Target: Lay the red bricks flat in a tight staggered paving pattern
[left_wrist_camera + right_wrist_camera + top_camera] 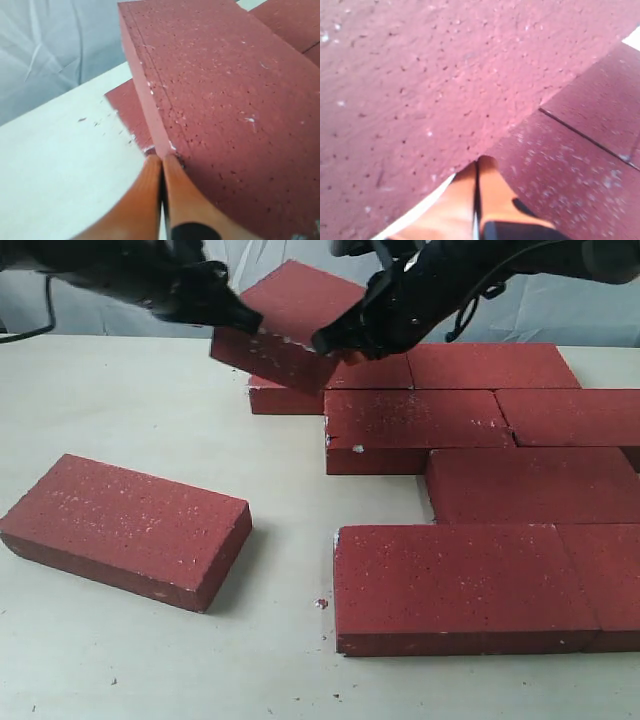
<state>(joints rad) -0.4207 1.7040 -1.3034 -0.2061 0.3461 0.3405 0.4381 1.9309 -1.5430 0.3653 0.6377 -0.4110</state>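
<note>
Red brick raised and tilted over the back-left corner of the paved bricks, squeezed between both arms. Left gripper and right gripper each have fingers pressed together, pushing as blunt tips, probably because the slab is too wide to pinch. A loose brick lies flat on the table, well apart.

The black left arm and black right arm slant downward toward each other; left gripper and right gripper each hold their orange fingers pressed together.
</note>
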